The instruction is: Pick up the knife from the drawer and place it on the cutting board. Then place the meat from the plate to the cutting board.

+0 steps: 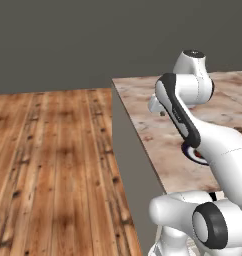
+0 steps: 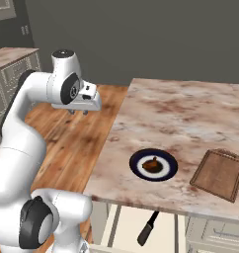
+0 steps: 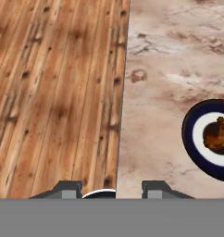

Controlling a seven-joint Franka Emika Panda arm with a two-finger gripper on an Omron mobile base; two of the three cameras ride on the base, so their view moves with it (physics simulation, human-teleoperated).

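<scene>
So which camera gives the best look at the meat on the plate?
The right base view: the meat sits whole in the middle of the plate. The hand view catches it at the right edge, partly cropped. In the left base view the arm hides it, leaving just a sliver of the plate.

The meat (image 2: 151,163) is seen on the plate (image 2: 137,163) on the marble counter (image 2: 180,113), with the cutting board (image 2: 218,174) lying empty nearby. The knife (image 2: 147,229) lies in the open drawer (image 2: 122,230) below. The gripper (image 2: 78,112) is held above the wooden floor (image 2: 77,138), its jaws parted and holding nothing.
</scene>
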